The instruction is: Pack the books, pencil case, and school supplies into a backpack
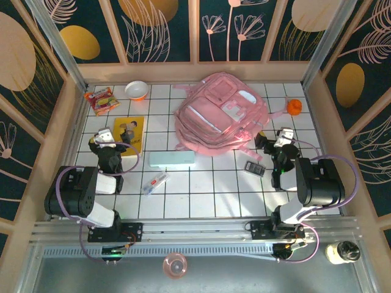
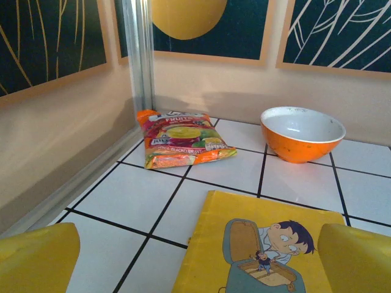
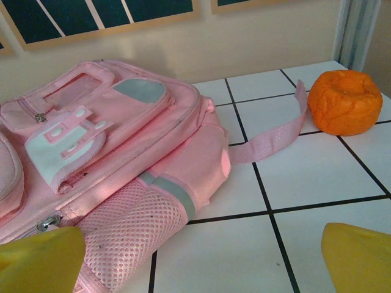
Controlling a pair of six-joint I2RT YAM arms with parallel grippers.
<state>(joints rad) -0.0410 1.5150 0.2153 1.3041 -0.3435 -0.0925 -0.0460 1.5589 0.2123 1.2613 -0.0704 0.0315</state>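
Both left hand (image 1: pixel 105 137) and right hand (image 1: pixel 282 137) are gaping empty; pickup seems to be starting, the left hovering by the thin yellow paper book (image 1: pixel 129 134) at ten o'clock, needing a descent.

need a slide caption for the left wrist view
Open left gripper facing the yellow book, with a snack packet and orange bowl beyond.

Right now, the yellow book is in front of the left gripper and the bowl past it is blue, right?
Not quite: the bowl is orange outside and white inside, not blue. The left wrist view shows it. The rest holds: the yellow book lies in front of the left gripper, with the bowl past it.
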